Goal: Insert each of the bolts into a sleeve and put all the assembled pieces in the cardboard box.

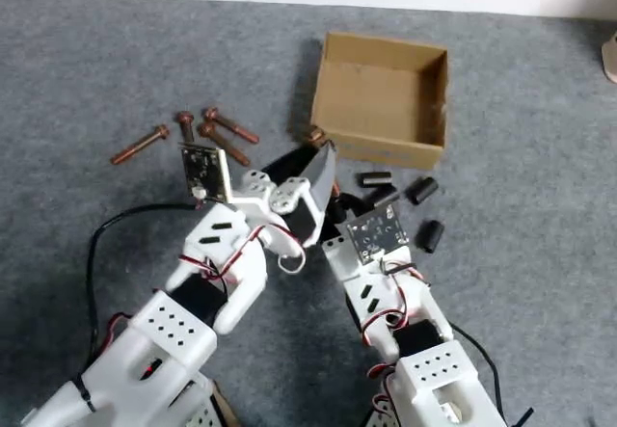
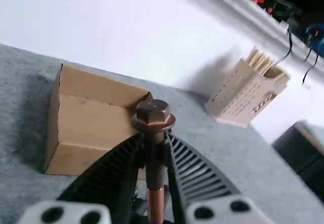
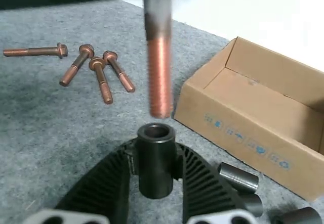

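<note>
Jaws of the left gripper point(image 2: 152, 142) are closed on a copper bolt point(image 2: 154, 133), held upright with the hex head above the fingertips and the shank running down between them. Jaws of the right gripper point(image 3: 155, 150) are closed on a dark sleeve point(image 3: 155, 158), also upright, bore facing up.

In the right wrist view, the held bolt point(image 3: 160, 75) hangs threaded end down over the sleeve. Its tip is just above the bore and not yet in.

In the high view, both grippers meet just in front of the cardboard box point(image 1: 386, 147), left gripper point(image 1: 323, 162) above right gripper point(image 1: 333, 210).

Cardboard box point(image 3: 243, 128): open top, upright on the grey carpet point(image 1: 530, 302), nothing visible inside.

Four loose bolts point(image 1: 224, 144) lie on the carpet beside the box, close together. Several loose sleeves point(image 1: 421, 190) lie on their sides in front of the box, near the right gripper.

A beige holder point(image 2: 245, 95) with wooden sticks stands beyond the box, well apart.
</note>
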{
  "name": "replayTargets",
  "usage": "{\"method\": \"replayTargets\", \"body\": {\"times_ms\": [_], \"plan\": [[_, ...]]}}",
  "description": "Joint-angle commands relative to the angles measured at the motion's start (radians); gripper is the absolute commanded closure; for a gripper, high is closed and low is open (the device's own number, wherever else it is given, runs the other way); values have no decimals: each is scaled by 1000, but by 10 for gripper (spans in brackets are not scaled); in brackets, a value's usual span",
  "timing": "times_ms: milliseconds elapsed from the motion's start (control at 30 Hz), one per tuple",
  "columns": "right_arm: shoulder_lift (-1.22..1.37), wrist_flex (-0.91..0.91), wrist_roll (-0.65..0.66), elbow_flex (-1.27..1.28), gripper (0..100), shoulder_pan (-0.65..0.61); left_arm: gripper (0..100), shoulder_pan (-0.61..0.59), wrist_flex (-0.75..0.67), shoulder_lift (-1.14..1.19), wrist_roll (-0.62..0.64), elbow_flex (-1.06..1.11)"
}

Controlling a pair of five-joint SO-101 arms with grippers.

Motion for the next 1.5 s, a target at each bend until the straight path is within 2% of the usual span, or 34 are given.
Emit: {"method": "replayTargets", "body": {"times_ms": [0, 333, 800, 933, 1200, 1467], "plan": [[-13, 4, -6, 114, 994, 18, 995, 12, -12, -36, -35, -12], [-16, 4, -6, 116, 994, 16, 995, 7, -14, -35, -41, 5], [-19, -5, -8, 117, 994, -54, 995, 5, -12, -35, -43, 21], [-19, -56, -8, 117, 994, -50, 995, -7, -12, -33, -95, 22], [-19, -74, -8, 114, 994, -50, 995, -13, -9, -33, -98, 21], [-19, -76, -8, 113, 994, -50, 995, -61, -9, -33, -98, 16]]}}
